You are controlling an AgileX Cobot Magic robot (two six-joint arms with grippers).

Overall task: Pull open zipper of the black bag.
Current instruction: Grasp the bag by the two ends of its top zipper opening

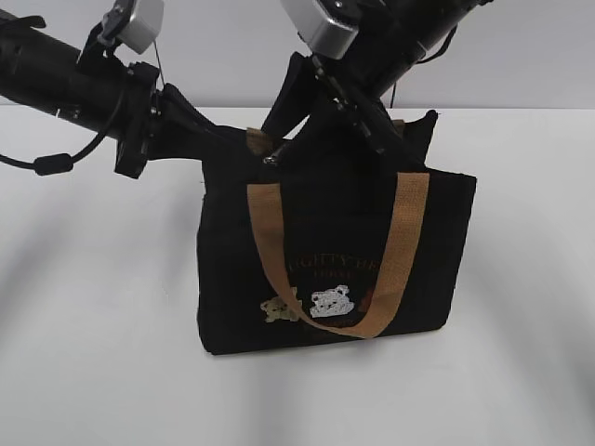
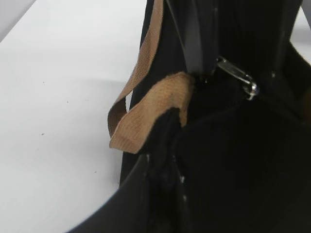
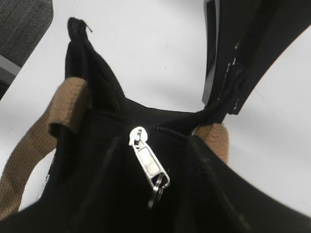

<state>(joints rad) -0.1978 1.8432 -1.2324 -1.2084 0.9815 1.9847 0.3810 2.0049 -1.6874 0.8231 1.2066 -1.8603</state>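
1. Left gripper [image 1: 200, 125], upper left of exterior view, clamped on the top left corner of the bag [image 1: 335, 260]; jaws nearly closed on fabric.
2. Bag stands upright at frame centre on a white table [image 1: 93, 372]; tan handle [image 1: 325, 251] loops down its front, bear patches [image 1: 311, 305] low on the front.
3. Zipper [image 3: 148, 162]: silver pull tab lies on the bag top, mid-frame in right wrist view, ring end toward the camera, nothing gripping it. Also seen upper right in left wrist view [image 2: 238, 77].
4. Right gripper [image 1: 358, 116], top centre-right of exterior view, over the bag top. Jaws stand apart, holding nothing; its fingers show blurred at the bottom in right wrist view.
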